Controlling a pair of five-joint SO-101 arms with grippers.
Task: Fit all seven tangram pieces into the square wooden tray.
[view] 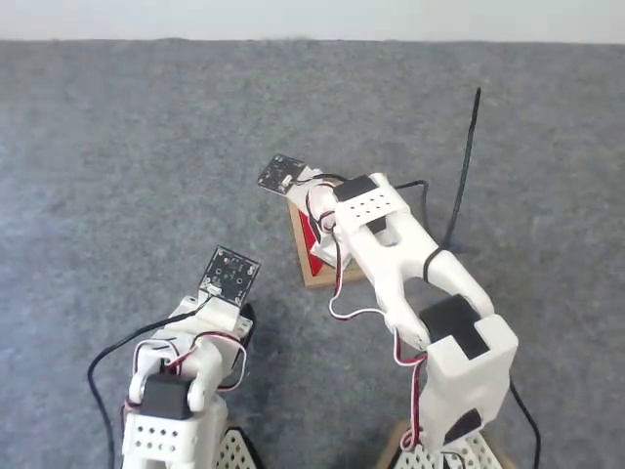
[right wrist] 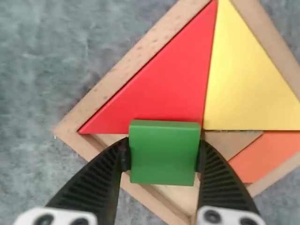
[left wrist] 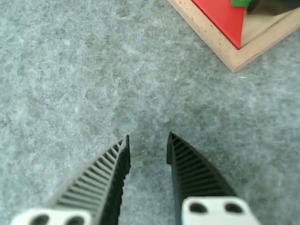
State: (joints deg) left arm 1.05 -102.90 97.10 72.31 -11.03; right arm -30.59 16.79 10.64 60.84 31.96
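The square wooden tray (right wrist: 93, 108) holds a large red triangle (right wrist: 164, 89), a large yellow triangle (right wrist: 243, 84) and an orange piece (right wrist: 267, 154). My right gripper (right wrist: 161, 154) is shut on a green square piece (right wrist: 164, 152), held over the tray's bare corner beside the red triangle. In the high view the right arm (view: 381, 234) covers most of the tray (view: 317, 278). My left gripper (left wrist: 147, 145) hangs open over bare carpet near the tray's corner (left wrist: 234, 58), nothing between its fingers. The red triangle (left wrist: 222, 16) and a bit of the green piece (left wrist: 239, 3) show there too.
Grey carpet (view: 146, 147) covers the whole table. A thin black cable of the right arm sticks up beside it. The left arm (view: 195, 371) sits at the near left, apart from the tray.
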